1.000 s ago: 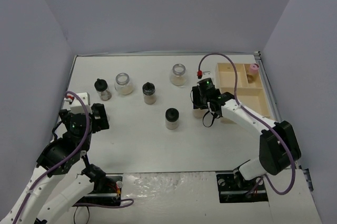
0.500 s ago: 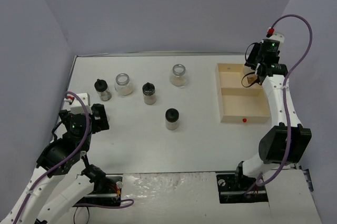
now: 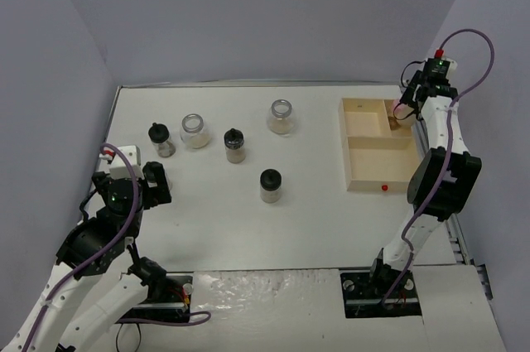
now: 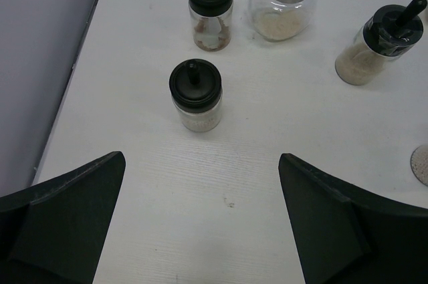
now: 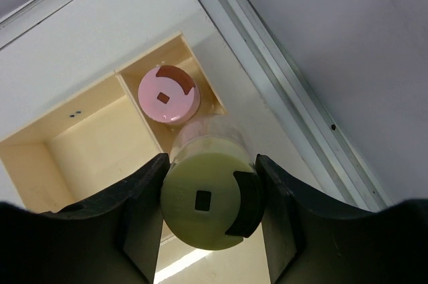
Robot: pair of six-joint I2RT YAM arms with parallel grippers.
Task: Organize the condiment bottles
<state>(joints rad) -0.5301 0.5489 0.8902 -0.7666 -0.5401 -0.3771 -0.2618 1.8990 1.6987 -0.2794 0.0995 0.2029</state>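
One yellow-capped jar [image 5: 200,194] is clamped in the right claw [image 3: 407,108], over the far right corner of the tray [image 3: 346,149], beside a pink-capped jar [image 5: 168,94] standing in that compartment. Four black-capped jars [image 3: 235,146] and two silver-rimmed jars [image 3: 281,117] stand on the bench [image 3: 207,228]. The left claw [image 4: 207,224] gapes apart.

A: What kind of place is this?

B: It looks like a robot test cell in a lab, not a home. A white left arm [image 3: 103,232] and a white right arm [image 3: 439,132] are bolted at the near edge of a white bench [image 3: 215,228]. Plain grey-violet panels [image 3: 248,12] close it on three sides.

A: What else shows it?

B: Purple cables [image 3: 476,32] run along both arms, and a metal rail [image 5: 281,77] borders the bench. On it stand only small jars [image 3: 195,132] and a wooden tray [image 3: 377,166].
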